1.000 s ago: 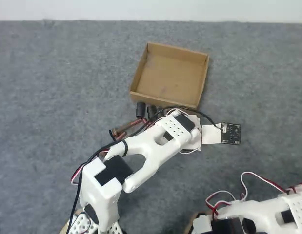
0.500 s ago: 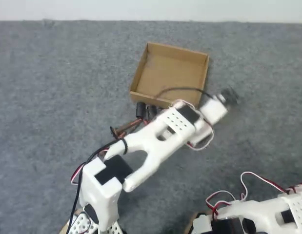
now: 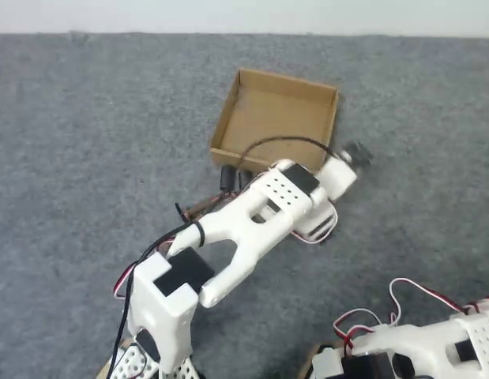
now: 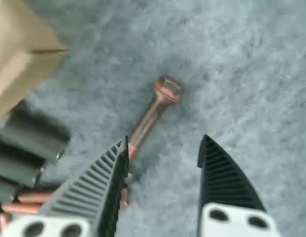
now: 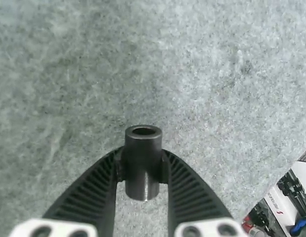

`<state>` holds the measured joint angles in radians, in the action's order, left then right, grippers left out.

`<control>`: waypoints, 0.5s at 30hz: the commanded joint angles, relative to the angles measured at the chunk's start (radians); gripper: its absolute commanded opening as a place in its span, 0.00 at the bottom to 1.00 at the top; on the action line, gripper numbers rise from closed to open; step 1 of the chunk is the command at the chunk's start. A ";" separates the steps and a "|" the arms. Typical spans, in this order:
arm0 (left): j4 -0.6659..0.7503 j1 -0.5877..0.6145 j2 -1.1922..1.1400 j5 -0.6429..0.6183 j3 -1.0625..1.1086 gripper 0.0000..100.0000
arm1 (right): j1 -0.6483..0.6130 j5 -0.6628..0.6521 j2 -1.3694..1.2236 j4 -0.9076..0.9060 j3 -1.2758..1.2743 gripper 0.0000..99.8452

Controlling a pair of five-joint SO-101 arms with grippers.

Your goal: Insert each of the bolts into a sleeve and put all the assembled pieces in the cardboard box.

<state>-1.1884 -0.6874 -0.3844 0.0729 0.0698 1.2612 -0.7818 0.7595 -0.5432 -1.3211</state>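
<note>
Hanging over the grey counter [image 3: 86,158], the left pincer [image 4: 164,143] gapes wide and grips nothing. Its wrist view shows one copper flange bolt [image 4: 155,111] lying beneath the fingers, near a corner of the cardboard box [image 4: 17,59]; in the high view the left arm [image 3: 260,213] covers that spot. The right pincer [image 5: 143,159] is closed on one black sleeve [image 5: 143,143], whose open bore end stands past the fingertips. From above, three more sleeves [image 3: 227,178] sit just outside the box's near wall, with bolts [image 3: 198,210] beside them, too bunched to count.
</note>
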 commanded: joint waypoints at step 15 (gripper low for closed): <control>0.114 -0.003 -0.132 0.120 -0.125 0.20 | 0.008 -0.006 0.045 0.087 0.020 0.01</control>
<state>-1.0088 -0.6920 -0.4902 0.1880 0.0775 1.2612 -0.7818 0.7595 -0.4818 -1.3211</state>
